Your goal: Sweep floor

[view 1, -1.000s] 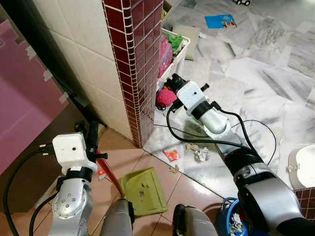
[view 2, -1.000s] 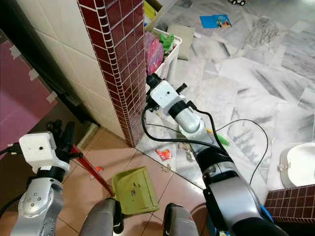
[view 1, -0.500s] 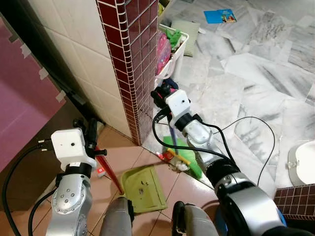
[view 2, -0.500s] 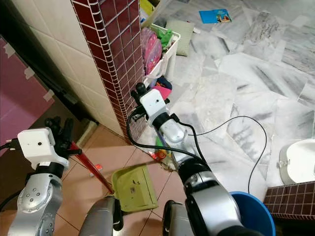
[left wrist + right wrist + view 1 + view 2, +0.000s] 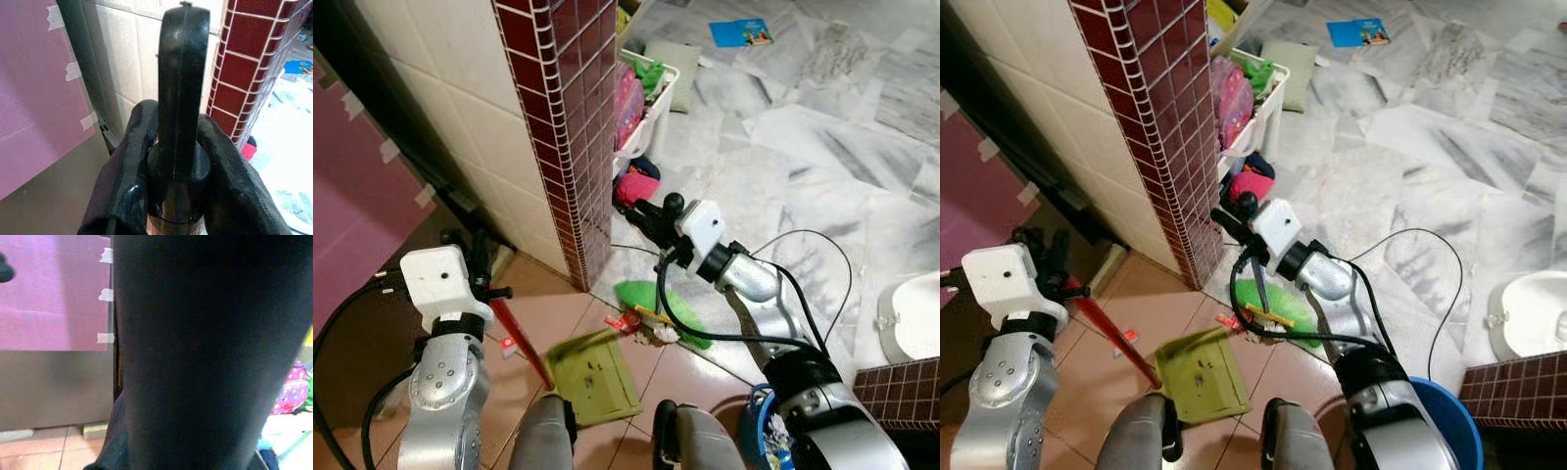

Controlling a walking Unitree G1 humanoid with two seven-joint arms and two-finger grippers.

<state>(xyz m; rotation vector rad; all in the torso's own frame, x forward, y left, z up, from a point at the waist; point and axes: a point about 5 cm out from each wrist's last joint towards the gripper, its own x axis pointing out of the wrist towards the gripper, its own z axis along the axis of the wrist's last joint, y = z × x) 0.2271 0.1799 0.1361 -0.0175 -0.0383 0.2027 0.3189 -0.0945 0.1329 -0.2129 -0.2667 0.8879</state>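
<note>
Left gripper (image 5: 478,262) is clamped on the dustpan handle (image 5: 521,338); right gripper (image 5: 1234,217), clamped on the broom (image 5: 1283,305), could flick litter (image 5: 651,328) past the dustpan (image 5: 595,377).

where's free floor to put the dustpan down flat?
Tan tile, bare but for a wrapper, between the dustpan and the pink board, left of the red handle. Open marble right of the broom, up toward the blue book. Crowded: pillar corner, with the broom, litter and toy basket.
</note>
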